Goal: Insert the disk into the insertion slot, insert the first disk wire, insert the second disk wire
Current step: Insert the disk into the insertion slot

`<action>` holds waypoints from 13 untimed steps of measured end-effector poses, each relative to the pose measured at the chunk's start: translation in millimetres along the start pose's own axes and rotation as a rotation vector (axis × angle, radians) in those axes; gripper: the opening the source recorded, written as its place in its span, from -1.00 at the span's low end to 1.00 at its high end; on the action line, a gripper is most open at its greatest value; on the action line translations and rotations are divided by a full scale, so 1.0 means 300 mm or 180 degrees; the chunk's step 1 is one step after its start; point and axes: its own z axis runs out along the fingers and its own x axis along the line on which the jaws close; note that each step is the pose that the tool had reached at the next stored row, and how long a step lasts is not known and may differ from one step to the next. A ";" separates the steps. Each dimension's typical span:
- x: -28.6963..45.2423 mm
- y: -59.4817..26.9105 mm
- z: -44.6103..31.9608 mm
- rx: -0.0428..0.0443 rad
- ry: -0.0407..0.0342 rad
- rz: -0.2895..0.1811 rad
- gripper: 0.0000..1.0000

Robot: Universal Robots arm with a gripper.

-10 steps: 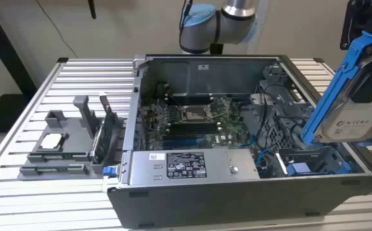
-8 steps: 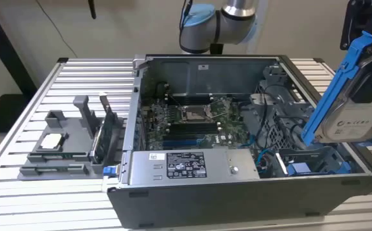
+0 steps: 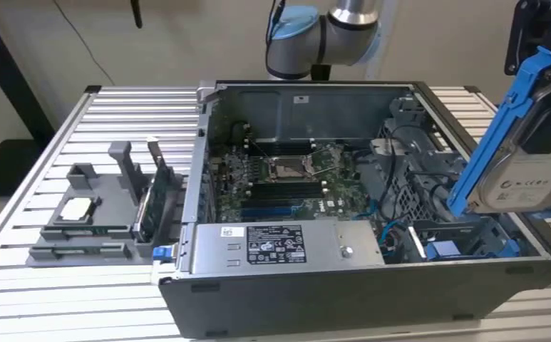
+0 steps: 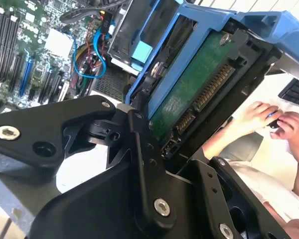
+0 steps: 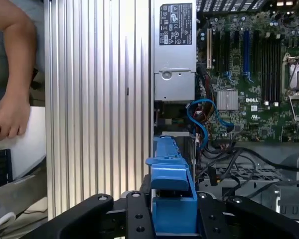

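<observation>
End effector [image 5: 172, 213] clamped on the flat silver-grey hard drive in its bright blue plastic carrier [image 3: 530, 174], held tilted on edge above the blue-lined drive bay [image 3: 460, 246] at the exterior view's right end of the open dark grey computer case [image 3: 351, 296], not seated. My read: square the carrier to the bay walls and stay off the blue cables [image 5: 197, 119]. Ribbed aluminium worktop [image 3: 123, 117]; person's hand [image 5: 7, 117] by a black keyboard [image 5: 0, 169] nearby.

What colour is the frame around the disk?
Bright blue; the frame shows best in the exterior view.
</observation>
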 end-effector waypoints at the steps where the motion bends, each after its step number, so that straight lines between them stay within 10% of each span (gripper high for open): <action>1: 0.000 0.000 0.000 0.0000 0.0004 0.0000 -0.35; 13: 0.000 0.000 0.000 0.0001 0.0049 0.0002 -0.35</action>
